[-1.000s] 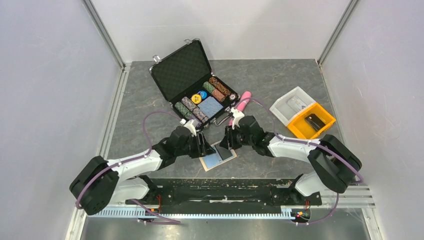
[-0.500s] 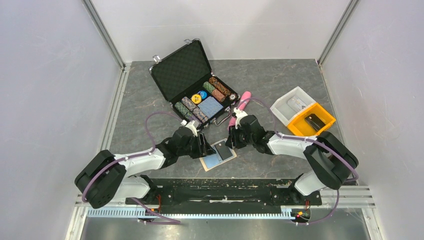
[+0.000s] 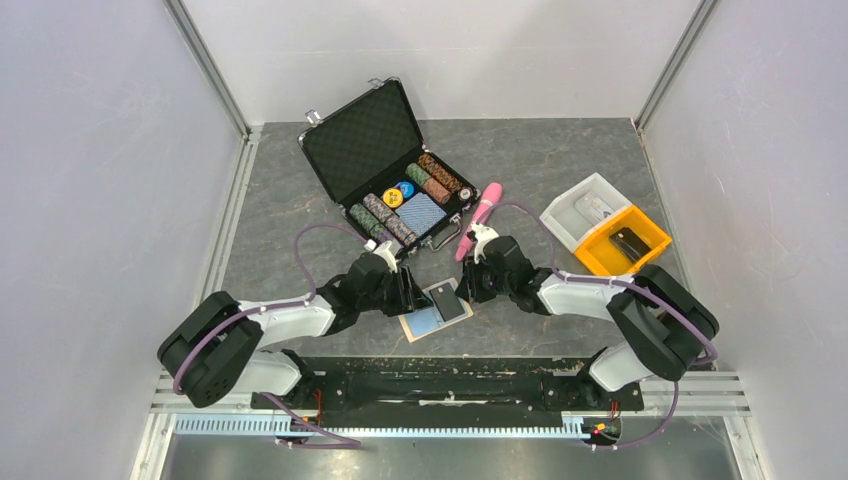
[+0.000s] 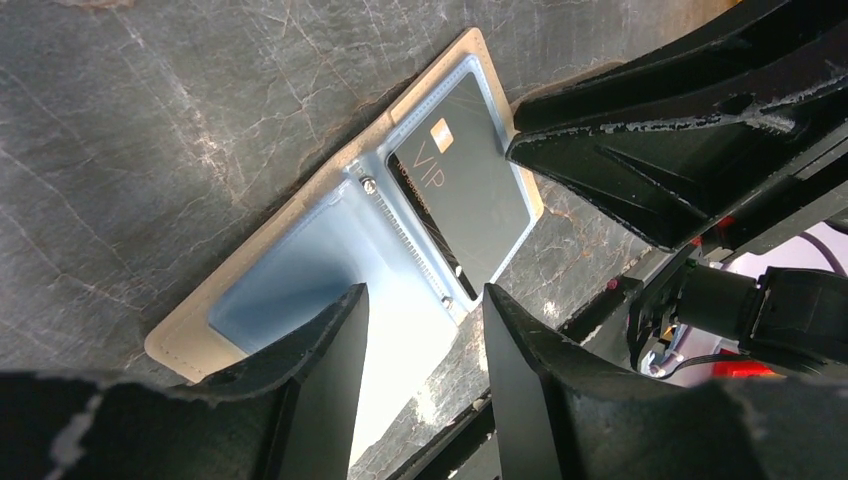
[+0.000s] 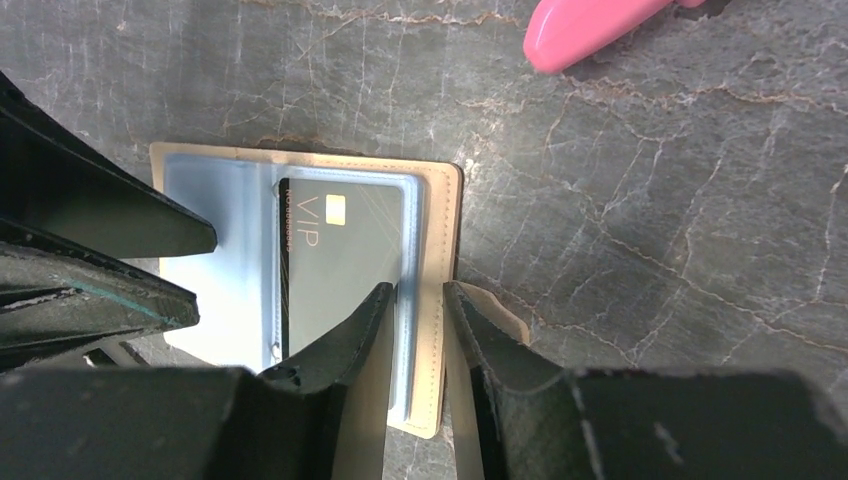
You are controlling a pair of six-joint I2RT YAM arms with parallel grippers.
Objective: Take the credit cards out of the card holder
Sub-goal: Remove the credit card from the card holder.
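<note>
The tan card holder (image 3: 412, 327) lies open and flat near the table's front edge, with clear bluish sleeves inside. A dark credit card (image 3: 450, 302) marked VIP sits in its right sleeve, also in the left wrist view (image 4: 462, 190) and the right wrist view (image 5: 345, 260). The left sleeve (image 4: 290, 280) looks pale blue; I cannot tell if a card is in it. My left gripper (image 3: 408, 290) is open, low over the left sleeve (image 4: 425, 297). My right gripper (image 3: 468, 285) is narrowly open, its fingers either side of the holder's right edge (image 5: 418, 290), holder edge (image 5: 440, 230).
An open black chip case (image 3: 362, 140) with poker chips stands behind the holder. A pink object (image 3: 480, 213) lies just behind my right gripper, also in the right wrist view (image 5: 590, 25). A white tray and an orange bin (image 3: 618, 245) stand at the right.
My right gripper has shifted slightly right and down at the holder's right edge. My left arm has edged slightly right and forward.
</note>
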